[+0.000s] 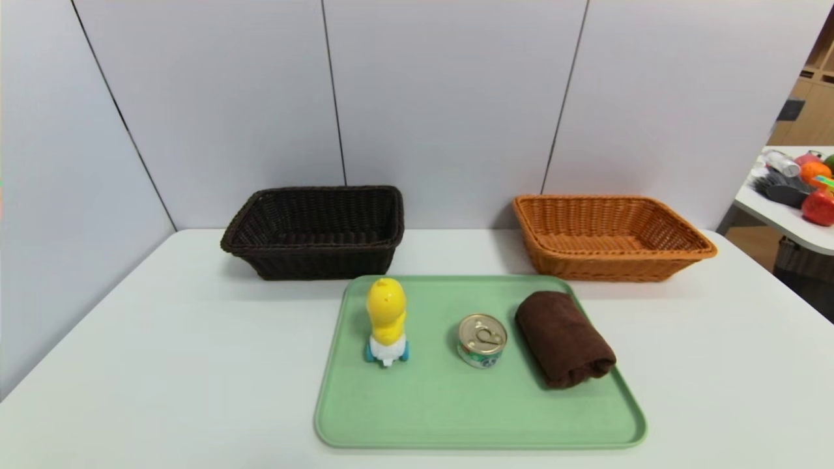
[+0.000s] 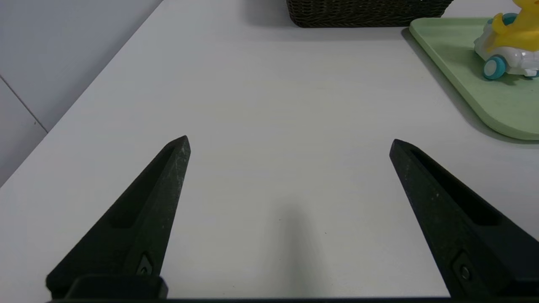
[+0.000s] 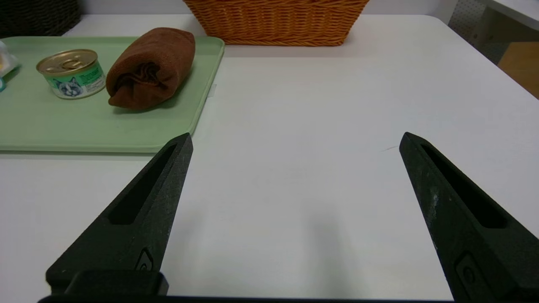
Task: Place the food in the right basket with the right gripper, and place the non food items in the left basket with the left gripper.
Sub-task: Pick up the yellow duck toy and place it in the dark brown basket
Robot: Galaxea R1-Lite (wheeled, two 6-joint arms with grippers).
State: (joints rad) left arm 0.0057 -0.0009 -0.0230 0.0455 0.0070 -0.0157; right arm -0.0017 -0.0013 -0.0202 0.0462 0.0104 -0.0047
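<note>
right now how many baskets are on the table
2: the dark brown basket behind the tray's left end, and the orange basket behind its right end. None seems hidden.

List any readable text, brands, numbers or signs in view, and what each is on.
No text can be read with certainty.
Tin can: small print on its green and white label, too small to read; a cat's face is pictured there.
Yellow duck toy, rolled brown towel, dark brown basket, orange-tan basket, green tray: no text seen.
</note>
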